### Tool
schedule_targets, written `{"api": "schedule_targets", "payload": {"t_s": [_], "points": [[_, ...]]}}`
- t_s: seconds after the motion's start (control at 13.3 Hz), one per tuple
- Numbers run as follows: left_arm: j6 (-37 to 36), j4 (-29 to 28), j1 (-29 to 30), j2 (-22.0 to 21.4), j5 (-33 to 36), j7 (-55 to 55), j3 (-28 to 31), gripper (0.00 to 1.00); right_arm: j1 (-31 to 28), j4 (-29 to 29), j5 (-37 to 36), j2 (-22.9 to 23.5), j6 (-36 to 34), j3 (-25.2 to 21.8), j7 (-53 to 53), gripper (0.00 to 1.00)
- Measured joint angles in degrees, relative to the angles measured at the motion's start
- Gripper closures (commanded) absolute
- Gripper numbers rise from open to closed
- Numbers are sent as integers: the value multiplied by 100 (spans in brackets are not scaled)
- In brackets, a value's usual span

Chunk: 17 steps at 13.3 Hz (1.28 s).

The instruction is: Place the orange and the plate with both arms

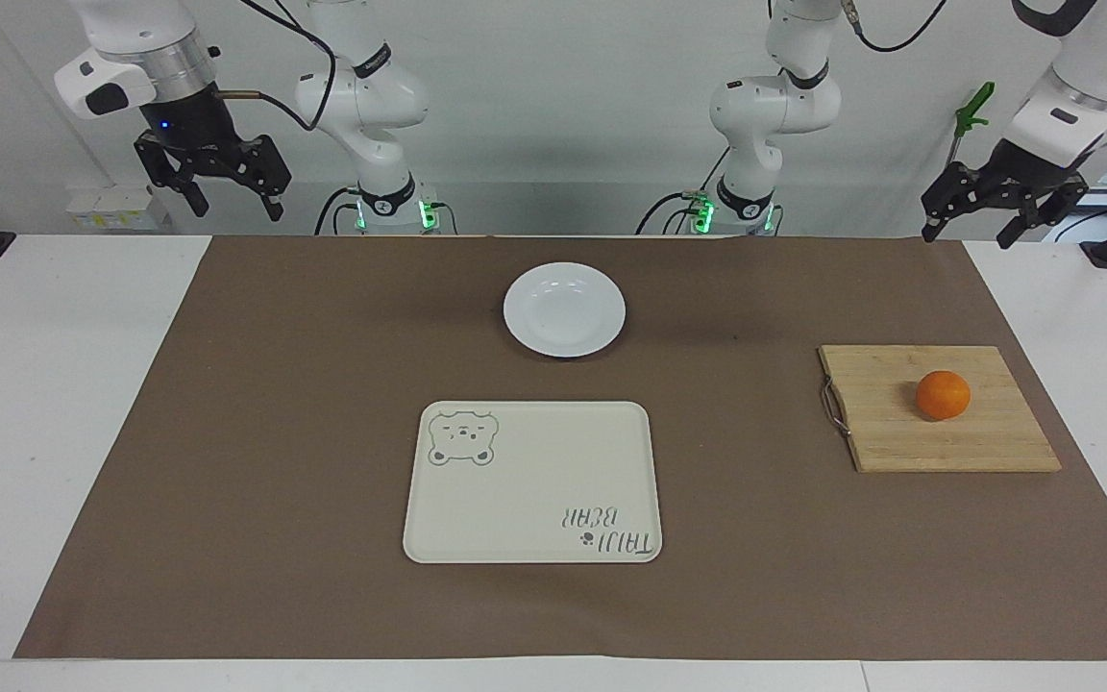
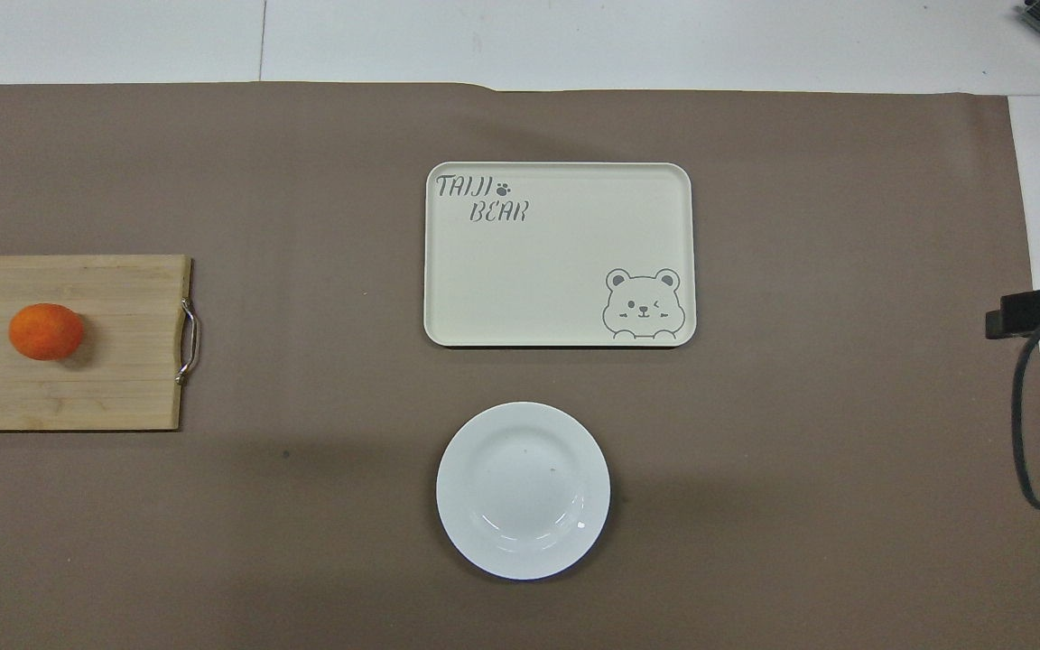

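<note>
Tabletop: we see a white tabletop carrying everything.
Mat: a wide brown paper mat covers most of the tabletop, and every loose thing lies on it.
Tray: a rectangular cream tray with a bear drawing lies mid-mat, farther from the robots than the plate, with nothing on it.
Board: a rectangular bamboo cutting board with a metal handle lies toward the left arm's end of the tabletop.
Plate: we find the round glossy white plate flat on the mat, nearer to the robots than the tray and close beside it, with nothing on it.
Orange: the small round bright-orange fruit, the orange, rests on the board, well apart from the plate.
Left tool: the black left tool hangs in the air over the mat's corner at the left arm's end, its two fingers spread apart with nothing between them. We see the orange lower down on the board, well apart from this tool and untouched. In the overhead view only a tip shows at the picture's edge, overlapping the board.
Right tool: the black right tool hangs high at the right arm's end, fingers spread wide and holding nothing. We see the plate well apart from it, toward the middle of the mat.
</note>
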Motion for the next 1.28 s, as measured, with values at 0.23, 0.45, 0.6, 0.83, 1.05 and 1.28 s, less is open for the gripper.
{"api": "schedule_targets", "payload": {"t_s": [0.23,0.45,0.6,0.83,1.05,1.28], "points": [[908,-752,280,27,-1,420,11,0,0,0,0,0,0,0,0,0],[1878,-1415,554,82,-1,831,23,0,0,0,0,0,0,0,0,0],[2449,-1747,681,249,-1,1135,24,0,0,0,0,0,0,0,0,0],[3054,-1962,802,735,-1,1424,28,0,0,0,0,0,0,0,0,0],[3746,-2177,830,1128,-1,1498,22,0,0,0,0,0,0,0,0,0],[4252,-2418,888,1312,-1,1538,24,0,0,0,0,0,0,0,0,0]]}}
